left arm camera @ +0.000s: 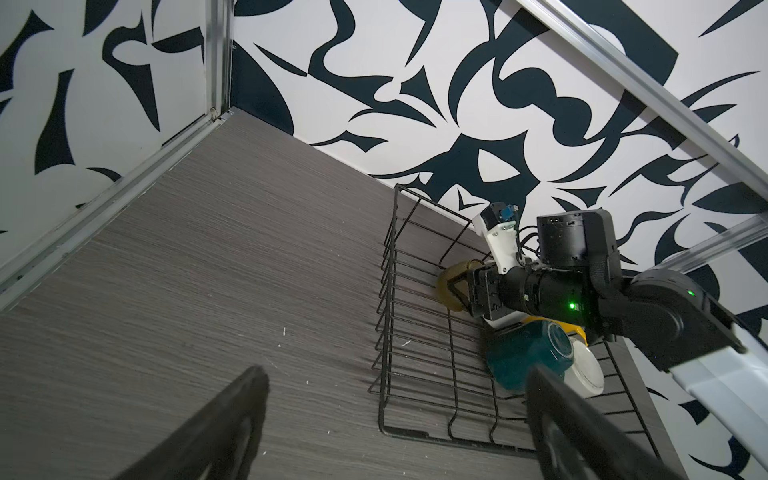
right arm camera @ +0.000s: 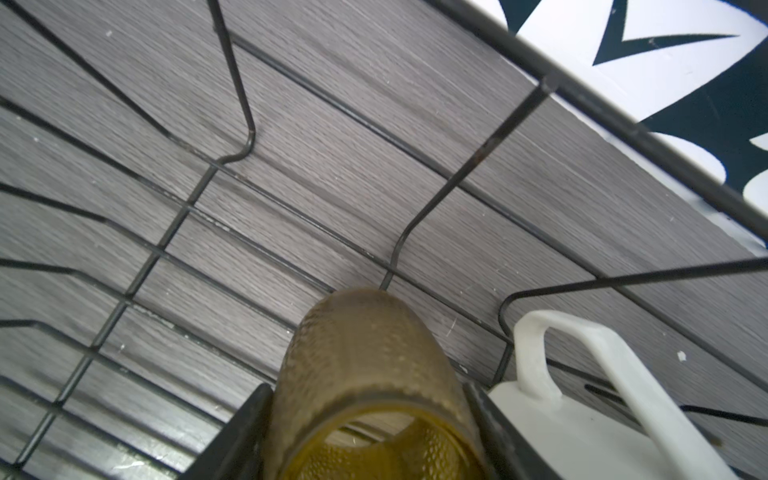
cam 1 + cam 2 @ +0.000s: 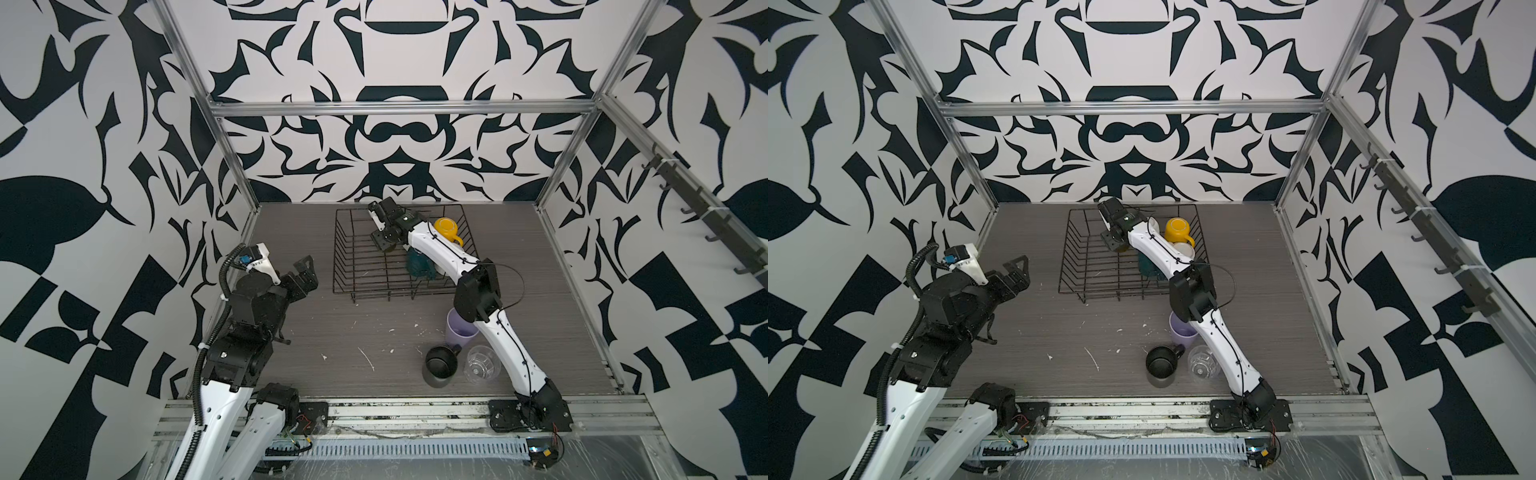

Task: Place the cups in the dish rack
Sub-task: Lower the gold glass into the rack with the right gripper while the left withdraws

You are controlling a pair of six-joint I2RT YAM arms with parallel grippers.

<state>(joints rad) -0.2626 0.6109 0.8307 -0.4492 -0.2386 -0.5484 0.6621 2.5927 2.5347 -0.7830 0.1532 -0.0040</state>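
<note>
amber glass [image 2: 357, 340] clamped in right gripper [image 2: 365, 411] inside dish rack [image 2: 548, 82], long axis along fingers, base leading; left gripper [image 3: 306, 276] wide, outside rack.

text: none reading in any view
wall [image 3: 395, 145]: showing only abstract black-and-white shapes, no letters or numbers
right arm [image 1: 552, 299]: green light glowing on the housing, no marking legible
</note>
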